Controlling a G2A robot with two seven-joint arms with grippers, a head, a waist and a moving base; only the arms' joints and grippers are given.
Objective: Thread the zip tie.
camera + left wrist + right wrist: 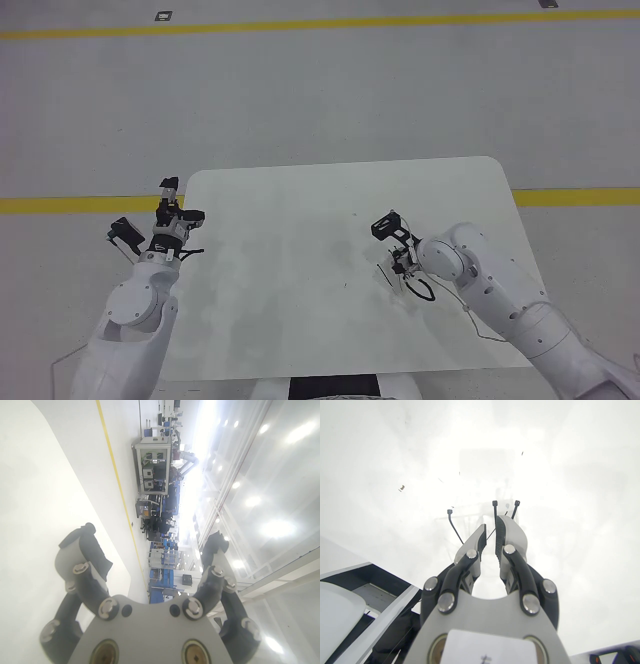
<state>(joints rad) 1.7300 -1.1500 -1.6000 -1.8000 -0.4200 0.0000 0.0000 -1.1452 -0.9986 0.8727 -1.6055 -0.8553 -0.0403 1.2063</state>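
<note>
We see the right end effector (491, 522) low over the white counter (300, 330), 3 o'clock of centre, fingers narrowly parted about the middle zip tie (494, 507) of three black ones, left end effector (150, 540) spread wide at the counter's 9 o'clock edge.

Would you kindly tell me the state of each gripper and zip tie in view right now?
left gripper: wide open, empty.
right gripper: open by a narrow gap, around the middle zip tie.
middle zip tie: straight, unthreaded, not clamped.
one outer zip tie: straight, unthreaded.
other outer zip tie: the same.
</note>
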